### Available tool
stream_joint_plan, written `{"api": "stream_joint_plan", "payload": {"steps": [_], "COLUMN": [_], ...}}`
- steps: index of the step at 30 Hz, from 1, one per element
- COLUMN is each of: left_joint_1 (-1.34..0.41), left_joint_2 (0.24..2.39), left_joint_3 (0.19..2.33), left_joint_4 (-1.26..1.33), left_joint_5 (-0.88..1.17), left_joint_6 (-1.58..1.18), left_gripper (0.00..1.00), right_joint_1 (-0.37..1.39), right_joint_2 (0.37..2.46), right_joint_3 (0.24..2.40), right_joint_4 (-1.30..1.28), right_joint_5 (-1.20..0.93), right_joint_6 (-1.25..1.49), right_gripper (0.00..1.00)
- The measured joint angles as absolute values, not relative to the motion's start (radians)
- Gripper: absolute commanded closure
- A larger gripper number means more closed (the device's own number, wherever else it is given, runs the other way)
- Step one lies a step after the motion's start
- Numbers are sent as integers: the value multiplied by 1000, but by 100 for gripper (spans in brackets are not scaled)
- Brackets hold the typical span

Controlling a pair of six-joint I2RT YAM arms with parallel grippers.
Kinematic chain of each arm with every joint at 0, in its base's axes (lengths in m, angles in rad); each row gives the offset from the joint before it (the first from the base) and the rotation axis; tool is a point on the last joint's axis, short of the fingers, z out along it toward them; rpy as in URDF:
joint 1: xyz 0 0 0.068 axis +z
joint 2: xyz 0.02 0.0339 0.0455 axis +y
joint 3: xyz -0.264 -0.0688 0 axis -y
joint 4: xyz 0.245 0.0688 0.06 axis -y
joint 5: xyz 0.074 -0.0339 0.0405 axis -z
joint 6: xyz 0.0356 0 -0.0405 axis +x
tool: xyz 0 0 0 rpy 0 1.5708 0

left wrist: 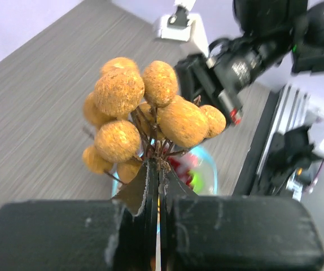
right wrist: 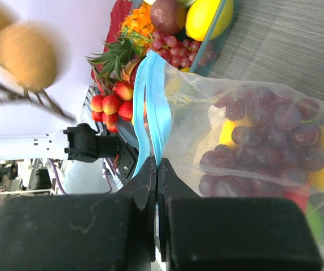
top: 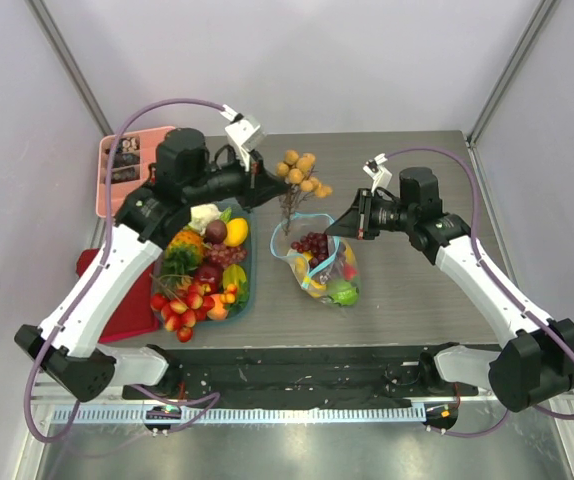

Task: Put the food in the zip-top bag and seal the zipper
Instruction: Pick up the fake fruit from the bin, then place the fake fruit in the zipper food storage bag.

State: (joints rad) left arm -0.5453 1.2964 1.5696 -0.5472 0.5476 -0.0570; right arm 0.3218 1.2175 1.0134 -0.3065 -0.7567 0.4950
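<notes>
My left gripper (left wrist: 157, 189) clamps the light, brown nut cluster (left wrist: 150, 107) by its probably brittle stem — my right gripper (right wrist: 156, 175) pinches the teal-blue zipper (right wrist: 150, 101) of the limp clear plastic bag (right wrist: 252, 96).

We look down on a grey wood-grain tabletop (top: 407, 300), boxed in by a plain pale lilac back wall (top: 297, 60), a matching left wall (top: 7, 200) and a right wall (top: 567, 150). A slim grey metal left post (top: 67, 60) and right post (top: 508, 70) mark the far corners. A black strip (top: 317, 355) edges the near side, with a white toothed rail (top: 267, 414) below. The light is soft and even.
</notes>
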Motion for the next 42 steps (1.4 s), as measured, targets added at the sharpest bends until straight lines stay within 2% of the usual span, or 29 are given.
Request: {"api": "stream_joint_plan", "payload": {"steps": [7, 16, 22, 29, 37, 42], "left_joint_1": [-725, -812, -813, -877, -916, -915], "left_joint_2": [1271, 1226, 1133, 1076, 1240, 1389], "left_joint_3": [1327, 1135, 1082, 1066, 1126, 1286], "left_joint_4": [-233, -142, -184, -236, -348, -444], "left_joint_5": [289, 52, 57, 164, 240, 299], "left_joint_6": [-207, -369, -423, -388, -350, -326], "left_gripper": [100, 100, 100, 100, 100, 100], "right_joint_1": [307, 272, 266, 266, 266, 268], "right_joint_2": [1223, 1225, 1225, 1225, 1201, 1159], "right_joint_3": [1013, 997, 983, 966, 944, 936], "right_joint_4": [-294, -249, -229, -201, -188, -218], "right_joint_5": [-780, -813, -823, -826, -847, -849], "right_joint_6": [548, 649, 671, 688, 655, 581], "right_gripper": [99, 99, 99, 99, 99, 99]}}
